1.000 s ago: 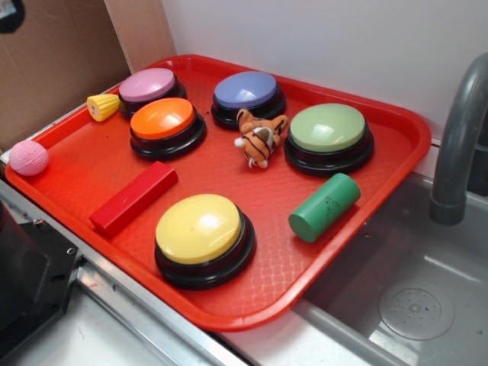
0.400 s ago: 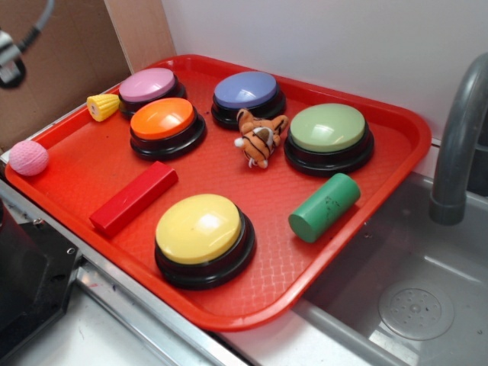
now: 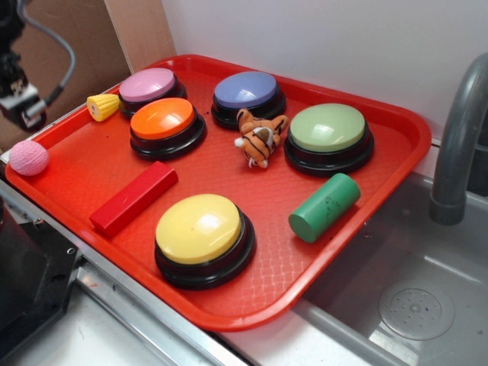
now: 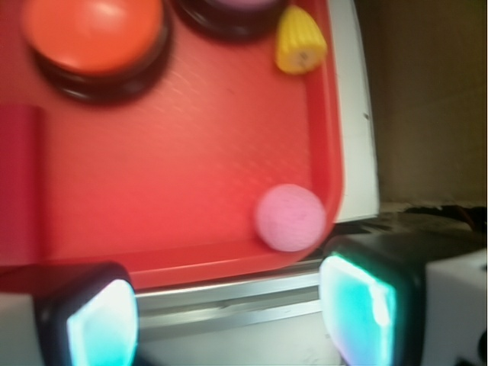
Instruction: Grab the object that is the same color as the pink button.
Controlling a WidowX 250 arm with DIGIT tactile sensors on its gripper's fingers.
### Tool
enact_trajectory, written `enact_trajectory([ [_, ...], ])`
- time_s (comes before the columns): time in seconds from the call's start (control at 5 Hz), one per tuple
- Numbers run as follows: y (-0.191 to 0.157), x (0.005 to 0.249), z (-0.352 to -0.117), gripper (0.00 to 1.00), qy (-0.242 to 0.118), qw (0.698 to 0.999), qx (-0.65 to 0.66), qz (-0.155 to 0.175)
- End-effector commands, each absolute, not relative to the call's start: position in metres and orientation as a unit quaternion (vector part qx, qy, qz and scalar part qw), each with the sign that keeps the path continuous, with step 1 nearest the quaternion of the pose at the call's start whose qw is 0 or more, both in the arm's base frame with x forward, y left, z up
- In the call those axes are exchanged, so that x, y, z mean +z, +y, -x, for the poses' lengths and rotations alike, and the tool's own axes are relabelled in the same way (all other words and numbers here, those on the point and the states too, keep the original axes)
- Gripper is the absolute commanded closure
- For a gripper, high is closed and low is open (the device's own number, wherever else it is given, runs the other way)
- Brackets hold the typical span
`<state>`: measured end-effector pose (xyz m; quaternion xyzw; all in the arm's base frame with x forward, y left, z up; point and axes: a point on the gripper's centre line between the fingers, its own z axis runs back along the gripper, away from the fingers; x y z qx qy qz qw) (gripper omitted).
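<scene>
The small pink ball (image 3: 28,158) lies in the near-left corner of the red tray (image 3: 99,164), right against its rim. The wrist view shows the pink ball (image 4: 290,217) just ahead of the right fingertip (image 4: 358,309). My gripper (image 3: 23,103) hangs at the far left, above and a little behind the ball, partly cut off by the frame edge. Seen from the wrist, the gripper (image 4: 229,313) is open, with only the tray rim and metal counter edge between its pads. The pink button (image 3: 147,84) stands at the tray's back left.
A yellow corn toy (image 3: 102,107) lies beside the pink button. Orange (image 3: 162,118), blue-purple (image 3: 245,89), green (image 3: 328,126) and yellow (image 3: 198,228) buttons, a toy tiger (image 3: 259,137), a red block (image 3: 133,197) and a green cylinder (image 3: 324,207) share the tray. A sink and faucet (image 3: 457,145) are at right.
My gripper has come down into the exterior view at the upper left, lowering toward the pink ball. Nothing on the tray has moved.
</scene>
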<state>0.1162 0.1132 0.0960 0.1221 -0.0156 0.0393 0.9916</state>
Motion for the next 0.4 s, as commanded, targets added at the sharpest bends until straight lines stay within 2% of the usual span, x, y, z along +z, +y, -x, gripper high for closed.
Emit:
enact_trajectory([
  [0.0, 0.142, 0.067, -0.117, 0.0, 0.009, 0.983, 0.076, -0.166],
  [0.2, 0.154, 0.044, -0.117, 0.0, 0.027, 0.98, 0.093, -0.176],
])
